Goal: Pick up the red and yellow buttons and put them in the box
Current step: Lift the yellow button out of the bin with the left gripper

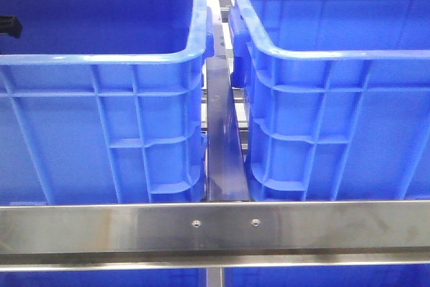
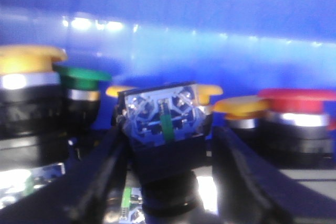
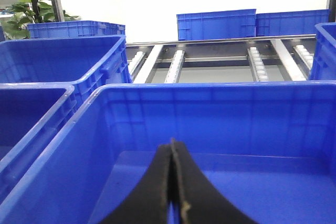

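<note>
Left gripper (image 2: 167, 182) fingers spread either side of an upturned button (image 2: 164, 145), contact unclear; right gripper (image 3: 172, 182) fingers pressed together, empty, over bin (image 3: 210, 108).

We see two deep blue ribbed plastic crates, one on the left (image 1: 101, 99) and one on the right (image 1: 336, 99), behind a silver brushed-metal rail (image 1: 215, 226). Inside the left one, push buttons show a yellow mushroom cap (image 2: 26, 59), a green cap (image 2: 81, 74) and a red cap (image 2: 296, 98), each over a chrome ring and black body. Between the black fingers (image 2: 105, 182) sits a black block with a clear, green-striped face (image 2: 163, 114). The right arm's fingers (image 3: 163, 192) are black too.
</note>
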You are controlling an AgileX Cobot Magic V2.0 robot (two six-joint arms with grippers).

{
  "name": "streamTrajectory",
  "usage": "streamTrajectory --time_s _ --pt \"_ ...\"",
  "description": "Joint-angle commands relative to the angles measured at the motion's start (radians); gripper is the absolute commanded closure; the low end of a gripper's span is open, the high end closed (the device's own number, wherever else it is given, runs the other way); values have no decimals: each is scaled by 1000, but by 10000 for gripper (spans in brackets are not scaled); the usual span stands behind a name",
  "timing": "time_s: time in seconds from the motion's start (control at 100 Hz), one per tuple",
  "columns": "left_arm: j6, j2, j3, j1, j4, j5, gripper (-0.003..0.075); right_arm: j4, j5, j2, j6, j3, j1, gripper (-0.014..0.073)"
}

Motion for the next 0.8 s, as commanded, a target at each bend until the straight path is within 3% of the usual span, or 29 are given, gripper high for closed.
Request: streamTrajectory --time_s 0.0,0.24,0.39,0.79 --pt "-3 -82 -32 2 5 -42 739 4 -20 4 -11 -24 -4 660" --pt "26 -183 -32 2 8 83 739 4 -20 4 -11 -24 -4 660" --pt "113 -263 -29 2 -25 181 739 4 -20 4 -11 -24 -4 660" --pt "427 -551 109 2 -413 270 739 4 -20 4 -11 -24 -4 660"
